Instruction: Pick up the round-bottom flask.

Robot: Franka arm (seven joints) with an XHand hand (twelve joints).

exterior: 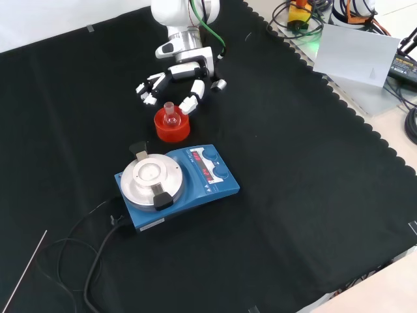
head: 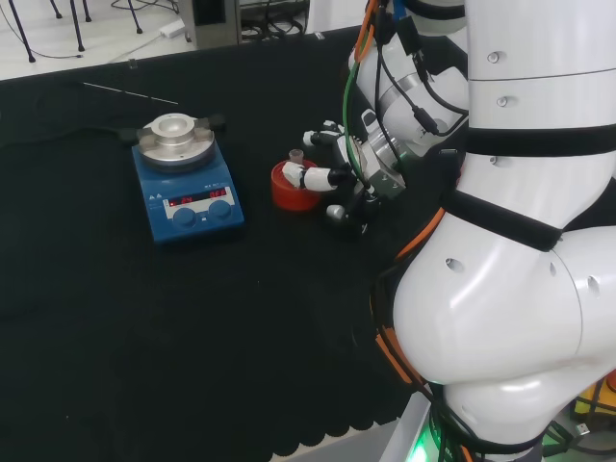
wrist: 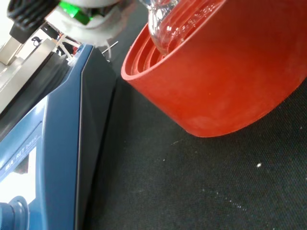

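Observation:
A small clear round-bottom flask (exterior: 171, 116) sits upright in a red ribbed ring stand (exterior: 172, 127) near the middle of the black cloth. The hand (exterior: 186, 75) hovers just behind the stand in the front view, open, with its fingers (exterior: 191, 103) spread and reaching toward the flask's neck without closing on it. In the head view the hand (head: 351, 164) is right of the stand (head: 294, 188), one finger (head: 313, 176) lying over the rim beside the flask (head: 296, 154). The wrist view shows the stand (wrist: 225, 76) close up with the flask's glass bulb (wrist: 168, 24) inside.
A blue hotplate stirrer (exterior: 176, 179) with a round metal top stands close in front of the stand in the front view, its black cable (exterior: 98, 248) trailing toward the near left. A thin rod (exterior: 26, 270) lies at the cloth's left. The stirrer's side (wrist: 53, 143) stands apart from the stand.

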